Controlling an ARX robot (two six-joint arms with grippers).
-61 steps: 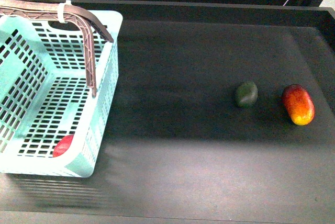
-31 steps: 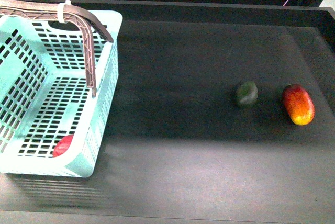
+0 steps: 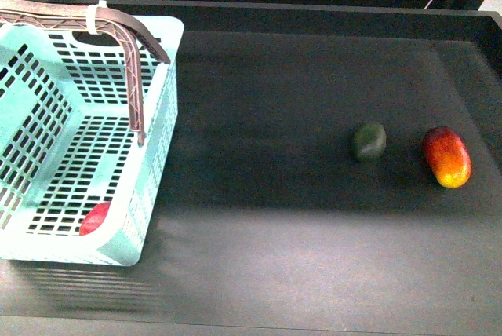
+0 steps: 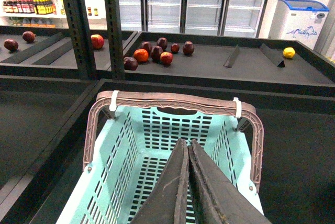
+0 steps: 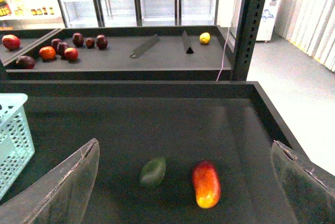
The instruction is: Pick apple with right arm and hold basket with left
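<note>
The mint-green basket (image 3: 161, 155) with its brown handle (image 3: 133, 77) and white zip tie stands at the left of the black table. The red apple (image 3: 95, 218) lies inside it at the near corner, partly hidden by the wall. In the left wrist view my left gripper (image 4: 187, 143) is shut and empty, above the basket (image 4: 118, 145) and nearer than its handle (image 4: 178, 101). In the right wrist view my right gripper (image 5: 186, 156) is open and empty, above the table. Neither arm shows in the front view.
A dark green oval fruit (image 3: 368, 141) and an elongated red-orange-yellow fruit (image 3: 446, 156) lie at the right of the table, also in the right wrist view, the green one (image 5: 153, 171) and the other (image 5: 206, 183). Shelves behind hold several fruits (image 4: 157, 54). A raised rim (image 3: 314, 14) edges the table.
</note>
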